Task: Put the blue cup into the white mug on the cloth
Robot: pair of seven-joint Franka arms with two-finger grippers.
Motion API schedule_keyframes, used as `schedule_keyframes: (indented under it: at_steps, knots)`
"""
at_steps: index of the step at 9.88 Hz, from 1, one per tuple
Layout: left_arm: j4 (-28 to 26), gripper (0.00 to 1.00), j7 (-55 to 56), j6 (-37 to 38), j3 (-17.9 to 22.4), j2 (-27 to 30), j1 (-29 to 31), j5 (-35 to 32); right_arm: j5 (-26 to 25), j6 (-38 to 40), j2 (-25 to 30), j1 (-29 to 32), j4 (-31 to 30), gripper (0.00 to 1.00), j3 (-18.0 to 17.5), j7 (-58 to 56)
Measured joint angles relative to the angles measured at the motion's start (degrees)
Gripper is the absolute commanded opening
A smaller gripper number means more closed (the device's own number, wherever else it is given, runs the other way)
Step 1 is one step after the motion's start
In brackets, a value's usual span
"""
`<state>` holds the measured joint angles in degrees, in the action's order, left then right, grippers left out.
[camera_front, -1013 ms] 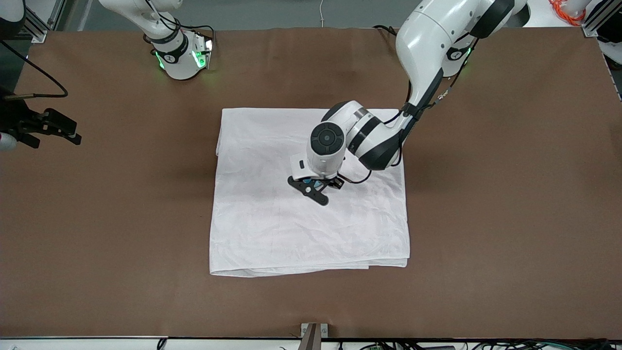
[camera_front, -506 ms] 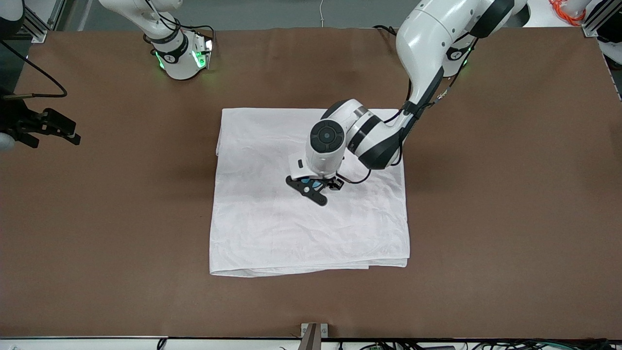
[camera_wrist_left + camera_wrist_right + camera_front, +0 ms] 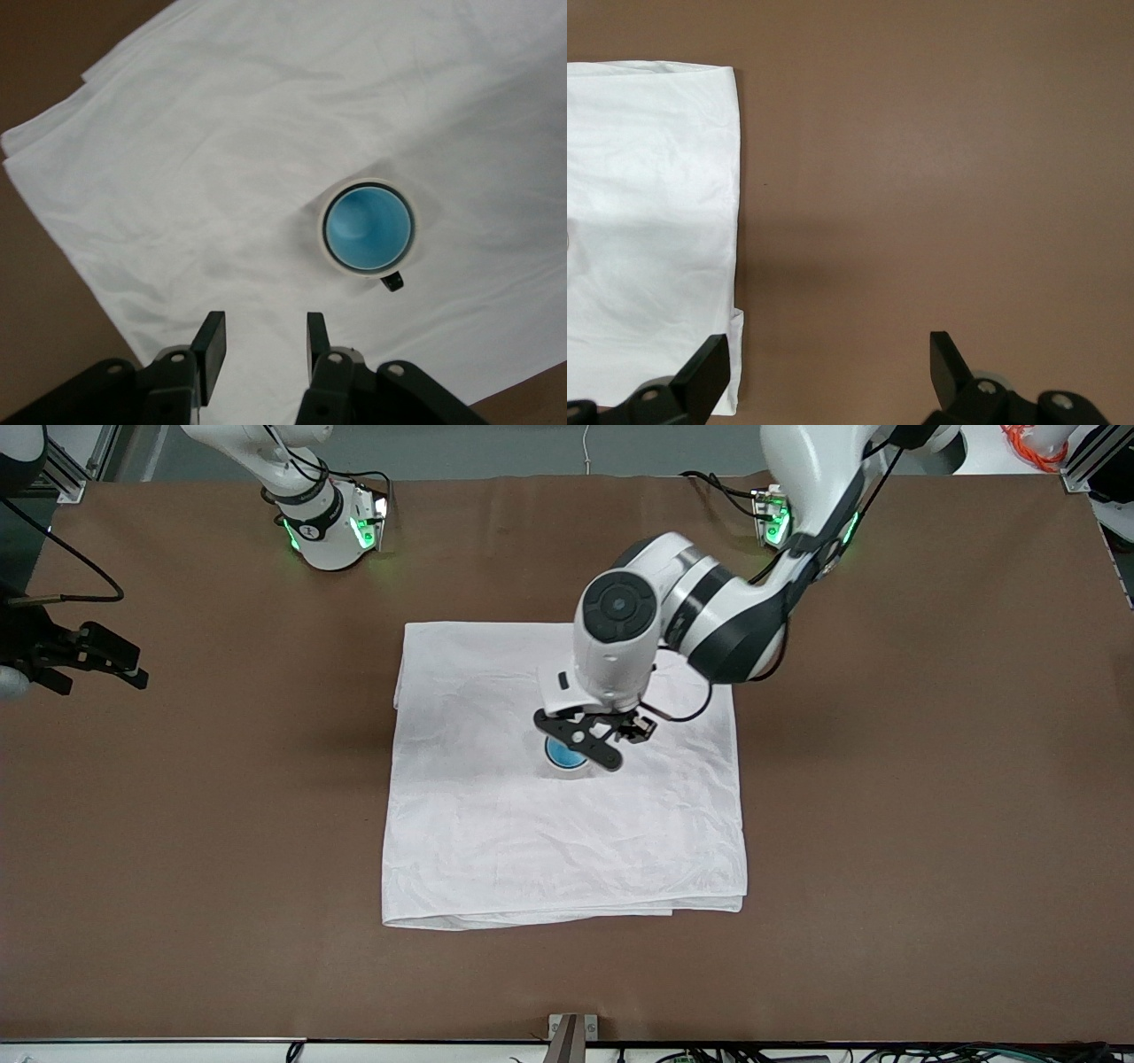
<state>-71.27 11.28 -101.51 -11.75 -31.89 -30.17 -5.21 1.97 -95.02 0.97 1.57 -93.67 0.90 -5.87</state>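
Observation:
The blue cup (image 3: 561, 755) sits inside the white mug (image 3: 574, 771), which stands upright near the middle of the cloth (image 3: 496, 841). In the left wrist view the cup's bright blue inside (image 3: 368, 227) fills the mug's cream rim (image 3: 323, 235), with the black handle beside it, on the cloth (image 3: 177, 177). My left gripper (image 3: 580, 740) hangs open and empty over the mug, apart from it; it also shows in its wrist view (image 3: 263, 332). My right gripper (image 3: 97, 669) waits open and empty over bare table at the right arm's end (image 3: 826, 354).
The brown table (image 3: 886, 779) surrounds the cloth on all sides. The right wrist view shows one edge of the cloth (image 3: 647, 177) and bare table (image 3: 939, 177).
My left gripper has risen off the cup and drawn back toward the bases. The cup, before mostly hidden under the gripper, now shows inside the mug. The right arm has not moved.

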Motion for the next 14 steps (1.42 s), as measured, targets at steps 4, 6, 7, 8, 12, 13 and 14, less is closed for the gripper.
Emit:
schedule_keyframes:
  at_steps: [4,6,7,8,12,13,14]
  knots:
    - [-0.03,1.00,-0.48,1.65,0.10,3.41,14.17,-0.02,0.00,0.24,-0.22,-0.44,2.08,0.99,-0.11,0.03]
    - [0.01,1.00,-0.43,1.75,0.10,4.42,19.03,-0.03,-0.01,0.30,-0.43,-1.14,2.33,0.99,0.57,0.04]
    - [0.03,1.00,-0.42,2.18,0.08,5.38,21.54,-0.05,-0.03,0.30,-0.53,-1.21,2.39,0.99,0.67,0.04]
    - [0.04,1.00,-0.43,3.46,0.08,6.51,24.13,-0.05,-0.05,0.31,-0.59,-1.21,2.43,0.99,0.76,0.04]
    - [0.23,1.00,-2.50,8.21,2.14,12.01,29.35,-0.05,-0.08,0.57,-0.67,-1.14,2.71,0.99,1.23,0.04]
    - [0.25,1.00,-4.81,9.16,4.34,14.26,29.20,0.23,-0.08,1.97,-0.69,-1.13,3.33,0.99,1.26,0.04]
    - [0.20,1.00,-7.14,9.68,6.92,16.41,28.93,0.75,-0.08,4.56,-0.69,-1.13,4.27,0.99,1.27,0.06]
